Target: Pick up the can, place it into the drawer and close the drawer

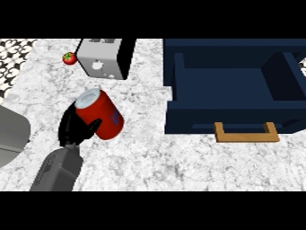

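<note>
A red can [107, 116] with a silver top and a blue mark on its side stands tilted on the left half of the marble counter, its top leaning away to the left. My left hand [74, 127] is shut on it: the fingers wrap its left side and the thumb lies across its front. To the right, apart from the can, the dark blue drawer [181, 117] is pulled open, with nothing showing inside. Its wooden handle [246, 133] faces the near edge. My right hand shows nowhere.
A silver and black toaster [105, 58] stands at the back left, with a small red tomato [69, 58] beside it. A large grey rounded body [2, 134] fills the left edge. Bare marble [181, 166] stretches along the front.
</note>
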Controlling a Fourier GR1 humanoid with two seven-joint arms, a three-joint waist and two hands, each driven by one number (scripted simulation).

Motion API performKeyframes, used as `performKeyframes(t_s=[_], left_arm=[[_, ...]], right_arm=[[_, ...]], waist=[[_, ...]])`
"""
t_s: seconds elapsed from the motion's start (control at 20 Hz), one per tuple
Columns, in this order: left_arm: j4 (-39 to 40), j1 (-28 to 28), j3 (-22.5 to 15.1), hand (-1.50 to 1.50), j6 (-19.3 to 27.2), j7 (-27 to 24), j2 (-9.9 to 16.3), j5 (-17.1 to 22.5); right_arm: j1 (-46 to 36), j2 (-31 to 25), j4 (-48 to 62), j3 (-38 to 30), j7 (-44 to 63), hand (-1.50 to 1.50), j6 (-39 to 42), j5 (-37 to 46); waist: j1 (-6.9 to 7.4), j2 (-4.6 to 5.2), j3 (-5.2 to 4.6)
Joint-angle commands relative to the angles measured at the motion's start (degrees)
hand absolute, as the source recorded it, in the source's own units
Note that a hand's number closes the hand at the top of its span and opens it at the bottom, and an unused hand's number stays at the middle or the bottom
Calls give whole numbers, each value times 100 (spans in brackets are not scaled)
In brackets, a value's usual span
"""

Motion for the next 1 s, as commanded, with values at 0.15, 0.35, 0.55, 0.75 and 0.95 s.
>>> performKeyframes(t_s=[0.15,0.35,0.55,0.75,0.95], left_arm=[[-1427,12,-511,150,633,593,-170,-159],[-2284,29,-685,150,808,1474,73,-188],[-2577,-443,-852,150,1418,1992,-86,-417],[-3244,-480,-1086,150,1771,2549,-16,-568],[-2877,-1545,-1134,150,2412,2921,-186,-828]], right_arm=[[237,15,-200,46,-36,-150,-117,-80],[216,14,-170,75,-42,-150,-174,-99],[293,15,-419,450,-42,-150,-434,54],[283,16,-81,390,-383,-150,-382,221],[322,1,-125,165,-242,-150,-260,22]], waist=[[-10,-7,1],[13,-9,2],[-24,4,0],[-7,2,1],[-60,8,1]])
